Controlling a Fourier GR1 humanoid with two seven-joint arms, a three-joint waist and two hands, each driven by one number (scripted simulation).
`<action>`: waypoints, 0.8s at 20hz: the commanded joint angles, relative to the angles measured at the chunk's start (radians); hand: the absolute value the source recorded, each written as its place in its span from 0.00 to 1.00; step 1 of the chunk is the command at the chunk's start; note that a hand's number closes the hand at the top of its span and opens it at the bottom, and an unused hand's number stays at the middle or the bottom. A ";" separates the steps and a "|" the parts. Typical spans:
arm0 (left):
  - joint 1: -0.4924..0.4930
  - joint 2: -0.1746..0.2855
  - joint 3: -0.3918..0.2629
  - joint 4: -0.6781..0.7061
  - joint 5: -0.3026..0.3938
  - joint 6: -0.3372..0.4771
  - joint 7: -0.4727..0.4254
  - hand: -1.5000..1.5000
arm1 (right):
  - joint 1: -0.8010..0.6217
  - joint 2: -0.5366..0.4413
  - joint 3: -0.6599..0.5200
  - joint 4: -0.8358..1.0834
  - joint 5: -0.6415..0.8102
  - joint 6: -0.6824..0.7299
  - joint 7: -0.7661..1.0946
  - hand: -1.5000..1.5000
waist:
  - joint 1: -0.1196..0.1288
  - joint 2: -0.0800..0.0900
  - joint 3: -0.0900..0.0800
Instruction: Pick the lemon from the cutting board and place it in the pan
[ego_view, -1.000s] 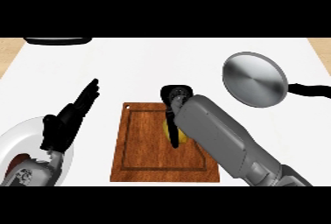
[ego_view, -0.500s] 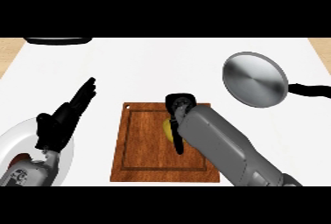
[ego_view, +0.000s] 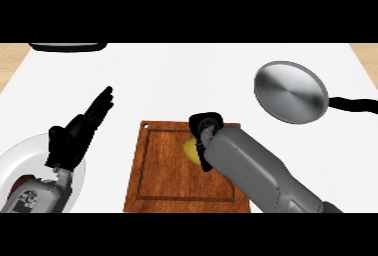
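R hand (ego_view: 206, 124) is above the board (ego_view: 159, 170), fingers curled round the lemon (ego_view: 190, 150) at board's middle, mostly hidden. L hand (ego_view: 74, 140) open, fingers up, by plate (ego_view: 22, 157). Pan (ego_view: 290, 92) well apart, upper right on worktop (ego_view: 184, 75).

Right hand slides nearer along the board, settling onto the lemon

Over the last second the robot's black right hand (ego_view: 206, 124) has drawn back from the far edge of the brown wooden cutting board (ego_view: 159, 175) toward the robot, and its grey forearm (ego_view: 251, 165) has come with it. The round yellow lemon (ego_view: 190, 150), before only a thin sliver beside the arm, now shows a wider patch at the hand's left, with the dark fingers (ego_view: 202, 159) curled down against its right side.
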 joint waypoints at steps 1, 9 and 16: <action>0.041 0.019 0.033 -0.009 0.014 -0.043 -0.025 0.50 | 0.055 0.029 0.039 0.005 -0.028 0.043 0.024 1.00 | 0.007 0.012 0.003; -0.025 -0.040 0.061 0.012 -0.037 -0.039 0.028 0.50 | 0.057 0.029 0.002 -0.093 0.029 0.017 0.069 1.00 | 0.000 0.012 0.003; 0.027 -0.035 0.066 0.011 -0.046 -0.020 0.015 0.50 | 0.146 0.020 0.028 -0.393 0.286 -0.369 0.065 1.00 | -0.057 -0.010 0.005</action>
